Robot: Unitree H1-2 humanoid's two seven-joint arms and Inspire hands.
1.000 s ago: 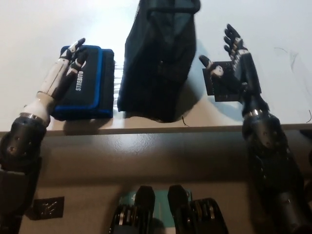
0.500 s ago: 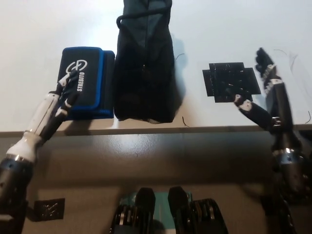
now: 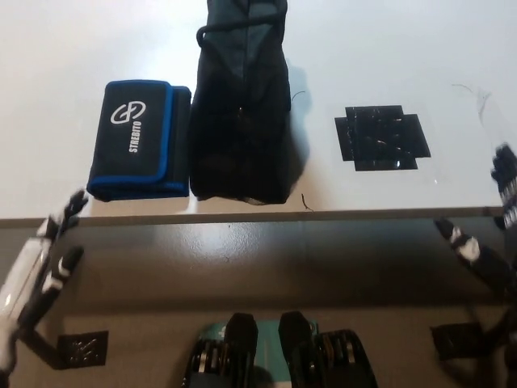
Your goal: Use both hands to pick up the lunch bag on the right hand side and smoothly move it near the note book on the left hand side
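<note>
Now the white table (image 3: 65, 48) carries everything, and its front edge runs across the middle of the view. The lunch bag (image 3: 241, 105) is the largest thing on it: a dark, tall bag that stands near the front edge, a little left of the middle. Its long axis goes from the front edge toward the back edge, and its handle end points to the back. It touches, or nearly touches, the blue-edged note book (image 3: 137, 139), which lies just at its left side with its long side also parallel to the bag.

A second ago both hands were up on the table beside the bag and the note book; they have since drawn back below the front edge. The bag itself has settled upright and straight beside the note book. I judge that the placing is done and the hands are retreating.

To the right of the bag, well apart, is a black tape mark (image 3: 383, 137) on the table. The left hand (image 3: 47, 259) hangs under the front left corner, fingers apart and holding nothing. The right hand (image 3: 489, 242) is at the right edge of the view, also spread and empty.
</note>
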